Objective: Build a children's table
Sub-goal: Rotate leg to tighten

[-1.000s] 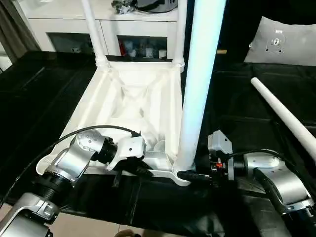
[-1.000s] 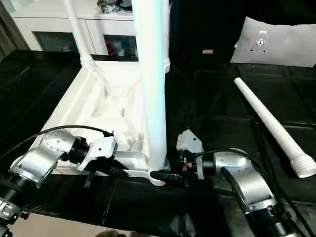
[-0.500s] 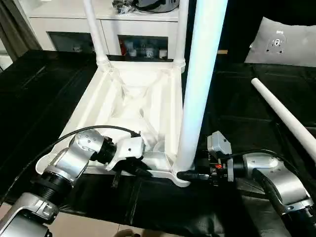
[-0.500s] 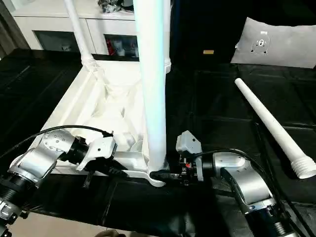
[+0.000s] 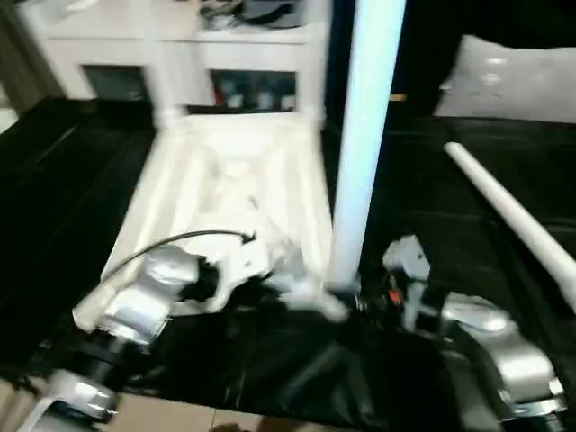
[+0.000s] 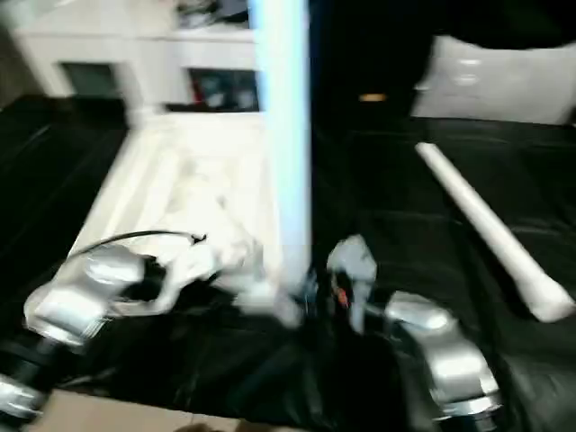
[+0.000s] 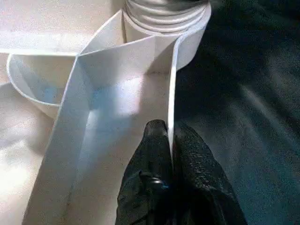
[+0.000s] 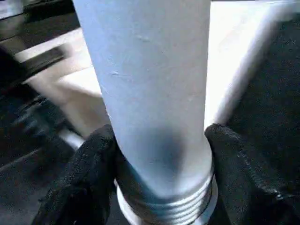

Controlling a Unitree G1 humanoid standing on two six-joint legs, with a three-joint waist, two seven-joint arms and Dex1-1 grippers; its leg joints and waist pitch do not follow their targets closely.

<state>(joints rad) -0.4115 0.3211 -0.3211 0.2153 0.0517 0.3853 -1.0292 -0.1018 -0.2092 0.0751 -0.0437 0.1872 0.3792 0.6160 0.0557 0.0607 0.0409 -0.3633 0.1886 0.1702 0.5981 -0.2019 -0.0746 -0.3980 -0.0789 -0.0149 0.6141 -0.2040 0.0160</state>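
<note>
Two jaws hold now: the left gripper pinches the table's thin stiff rim, the right gripper hugs the smooth, slippery leg low down.

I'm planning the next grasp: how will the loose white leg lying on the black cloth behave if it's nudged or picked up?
The loose leg is round and tapered, so a nudge would probably roll it in a curve. It looks like rigid hollow plastic, likely stiff and light for its length. Being long, it may tip if gripped near one end.
</note>
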